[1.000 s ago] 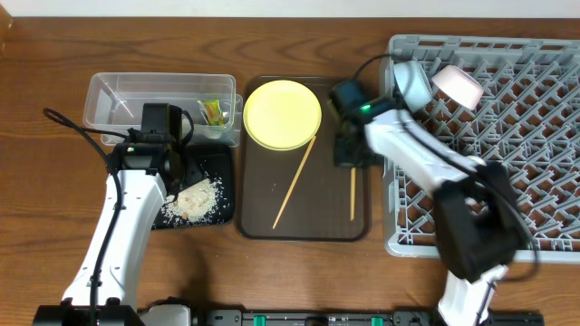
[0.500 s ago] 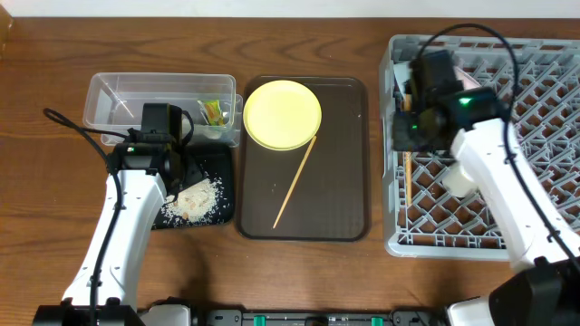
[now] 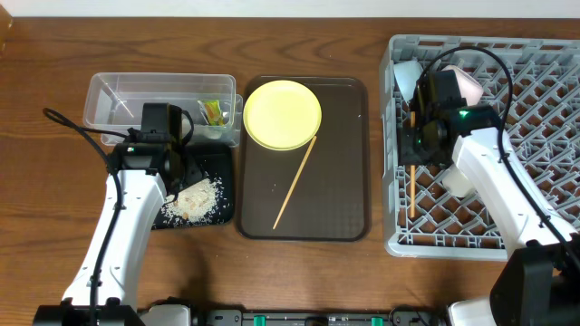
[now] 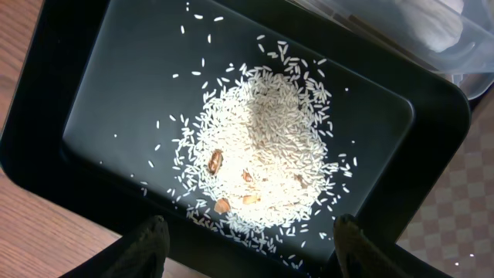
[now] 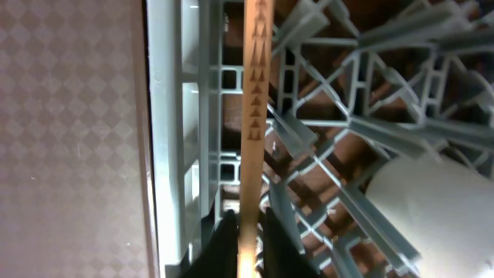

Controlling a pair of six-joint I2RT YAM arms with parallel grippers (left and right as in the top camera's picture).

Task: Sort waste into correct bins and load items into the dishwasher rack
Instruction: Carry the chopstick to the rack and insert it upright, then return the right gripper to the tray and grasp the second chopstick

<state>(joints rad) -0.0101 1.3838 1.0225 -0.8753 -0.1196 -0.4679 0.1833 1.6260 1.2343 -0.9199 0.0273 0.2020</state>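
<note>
My right gripper (image 3: 415,152) (image 5: 247,249) is shut on a wooden chopstick (image 3: 410,190) (image 5: 255,85), which lies along the left column of the grey dishwasher rack (image 3: 544,208) (image 5: 171,116). A second chopstick (image 3: 294,184) lies slantwise on the brown tray (image 3: 349,181), its top end touching the yellow plate (image 3: 282,113). My left gripper (image 3: 177,167) (image 4: 248,232) hangs open over the black tray (image 3: 220,163) (image 4: 116,77), above the heap of rice (image 3: 192,199) (image 4: 262,147). The clear box (image 3: 127,95) holds a yellow-green wrapper (image 3: 214,110).
In the rack, a pale bowl (image 3: 406,74) and a pinkish one (image 3: 462,83) stand at the top left, and a white cup (image 3: 458,181) (image 5: 432,208) sits right of the held chopstick. The rack's left wall runs close beside my right fingers.
My right arm carried the chopstick from the brown tray over into the rack and settled it along the left column. The left arm has stayed still.
</note>
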